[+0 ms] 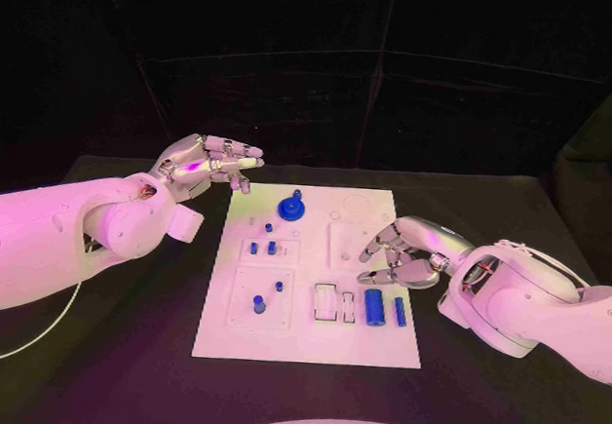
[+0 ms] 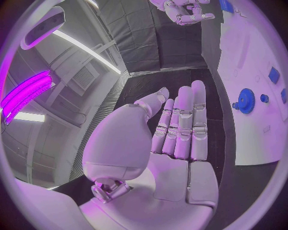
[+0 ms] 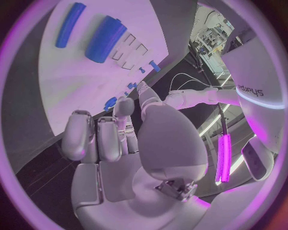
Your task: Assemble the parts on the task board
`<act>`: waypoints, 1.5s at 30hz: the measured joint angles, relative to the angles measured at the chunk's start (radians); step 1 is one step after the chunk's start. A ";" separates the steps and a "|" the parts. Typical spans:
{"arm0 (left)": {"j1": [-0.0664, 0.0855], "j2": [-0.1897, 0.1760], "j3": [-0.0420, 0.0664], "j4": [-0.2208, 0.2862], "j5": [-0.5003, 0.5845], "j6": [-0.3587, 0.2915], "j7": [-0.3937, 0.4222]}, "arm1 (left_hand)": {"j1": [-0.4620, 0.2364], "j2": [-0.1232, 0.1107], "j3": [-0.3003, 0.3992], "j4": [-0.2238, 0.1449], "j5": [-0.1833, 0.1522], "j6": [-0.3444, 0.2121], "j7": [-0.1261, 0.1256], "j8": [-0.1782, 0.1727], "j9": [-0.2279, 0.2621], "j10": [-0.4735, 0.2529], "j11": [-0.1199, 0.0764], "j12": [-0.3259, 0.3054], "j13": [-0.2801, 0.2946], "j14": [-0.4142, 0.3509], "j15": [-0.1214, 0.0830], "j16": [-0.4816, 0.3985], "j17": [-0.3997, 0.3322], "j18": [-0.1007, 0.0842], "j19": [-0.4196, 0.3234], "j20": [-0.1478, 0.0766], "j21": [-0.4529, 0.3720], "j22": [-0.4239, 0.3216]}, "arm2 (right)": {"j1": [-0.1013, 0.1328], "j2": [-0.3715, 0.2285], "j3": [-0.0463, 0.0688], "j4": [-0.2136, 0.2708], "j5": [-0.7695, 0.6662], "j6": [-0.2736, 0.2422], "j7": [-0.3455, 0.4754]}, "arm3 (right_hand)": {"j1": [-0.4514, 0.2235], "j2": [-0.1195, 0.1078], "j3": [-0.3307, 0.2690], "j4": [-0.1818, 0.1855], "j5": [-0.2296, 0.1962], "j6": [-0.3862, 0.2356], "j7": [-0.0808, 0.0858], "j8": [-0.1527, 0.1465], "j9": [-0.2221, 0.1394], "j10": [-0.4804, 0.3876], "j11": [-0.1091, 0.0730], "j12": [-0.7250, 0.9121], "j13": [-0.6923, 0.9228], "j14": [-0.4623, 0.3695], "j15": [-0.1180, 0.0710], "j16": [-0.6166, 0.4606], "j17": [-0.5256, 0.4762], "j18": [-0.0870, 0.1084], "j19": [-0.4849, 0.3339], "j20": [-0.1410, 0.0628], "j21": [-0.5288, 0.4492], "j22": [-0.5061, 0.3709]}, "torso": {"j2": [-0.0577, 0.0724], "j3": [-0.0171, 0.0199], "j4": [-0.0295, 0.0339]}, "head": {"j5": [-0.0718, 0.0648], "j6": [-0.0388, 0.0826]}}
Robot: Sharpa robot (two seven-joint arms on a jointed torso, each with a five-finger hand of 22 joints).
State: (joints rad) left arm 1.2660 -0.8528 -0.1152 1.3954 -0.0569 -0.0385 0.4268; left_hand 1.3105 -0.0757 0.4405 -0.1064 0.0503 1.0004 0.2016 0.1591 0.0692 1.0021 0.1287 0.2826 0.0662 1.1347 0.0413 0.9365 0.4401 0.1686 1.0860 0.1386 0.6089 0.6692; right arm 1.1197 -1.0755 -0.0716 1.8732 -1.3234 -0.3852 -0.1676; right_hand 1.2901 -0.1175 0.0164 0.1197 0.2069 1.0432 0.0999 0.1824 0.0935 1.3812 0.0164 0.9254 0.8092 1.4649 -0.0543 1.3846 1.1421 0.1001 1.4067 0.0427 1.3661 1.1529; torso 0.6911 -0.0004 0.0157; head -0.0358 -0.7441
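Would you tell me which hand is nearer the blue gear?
Left. The left hand hovers just off the board's far-left corner beside the blue gear; the right hand sits farther away.

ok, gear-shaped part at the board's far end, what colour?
Blue, like the other parts. The gear shows best in the left wrist view.

left hand (image 1: 207, 169): empty, fingers out straight, off the task board's (image 1: 227, 334) far-left corner | right hand (image 1: 405, 255): empty, fingers loosely curled over the board's right side

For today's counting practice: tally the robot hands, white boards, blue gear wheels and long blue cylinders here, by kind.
Hands: 2, left hand and right hand
Task board: 1
Blue gear: 1
Long blue cylinders: 2, thick cylinder and thin cylinder
Total: 6
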 measured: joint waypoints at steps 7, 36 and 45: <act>0.000 0.000 -0.001 0.002 0.000 -0.002 0.001 | 0.000 0.000 0.000 0.000 0.000 0.000 0.000 0.000 0.000 0.000 0.000 0.004 0.000 0.000 0.000 0.000 0.000 0.000 0.003 -0.003 0.000 0.000 | -0.004 -0.052 -0.001 0.019 0.053 0.015 -0.103 | -0.031 0.031 -0.091 0.055 0.020 -0.014 -0.003 0.050 0.014 -0.011 0.001 0.162 0.208 0.000 0.000 0.016 0.026 -0.016 0.004 0.004 0.016 0.026 | -0.002 -0.0005 -0.0150 | -0.009 0.003; 0.000 -0.008 -0.005 0.006 0.000 -0.002 0.002 | 0.000 0.000 0.000 0.000 0.000 0.000 0.000 0.000 0.000 0.000 0.000 0.004 0.000 0.000 0.000 0.000 -0.001 0.000 0.003 -0.003 0.000 -0.001 | -0.081 0.040 -0.003 0.010 -0.096 0.140 -0.348 | -0.061 0.026 -0.190 0.169 -0.003 -0.018 -0.007 0.102 0.046 0.036 -0.009 0.309 0.409 0.000 0.000 0.070 0.137 -0.015 0.030 0.002 0.051 0.093 | -0.004 -0.0016 -0.0258 | -0.014 -0.004; 0.000 -0.010 -0.006 0.007 0.000 -0.002 0.002 | 0.000 0.000 -0.003 -0.003 0.000 0.000 0.000 0.000 0.000 0.000 0.000 0.004 0.000 0.000 0.000 0.000 -0.002 0.000 0.003 -0.003 0.000 -0.001 | -0.088 0.068 0.004 -0.011 -0.131 0.142 -0.359 | -0.065 0.030 -0.190 0.169 -0.003 -0.017 -0.012 0.113 0.055 0.036 -0.009 0.321 0.424 0.000 0.000 0.074 0.147 -0.031 0.030 0.002 0.055 0.101 | -0.004 -0.0024 -0.0251 | -0.015 -0.004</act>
State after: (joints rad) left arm 1.2657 -0.8627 -0.1207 1.4023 -0.0569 -0.0402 0.4287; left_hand 1.3104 -0.0758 0.4377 -0.1092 0.0503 1.0005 0.2015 0.1591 0.0692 1.0022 0.1287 0.2866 0.0662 1.1347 0.0413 0.9365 0.4381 0.1686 1.0890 0.1355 0.6089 0.6684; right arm 1.0318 -1.0076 -0.0675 1.8626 -1.4542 -0.2433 -0.5267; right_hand 1.2252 -0.0877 -0.1734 0.2885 0.2037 1.0267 0.0879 0.2955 0.1483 1.4171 0.0073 1.2459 1.2327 1.4650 -0.0540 1.4582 1.2896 0.0690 1.4369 0.0444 1.4208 1.2539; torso 0.6866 -0.0028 -0.0094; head -0.0507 -0.7480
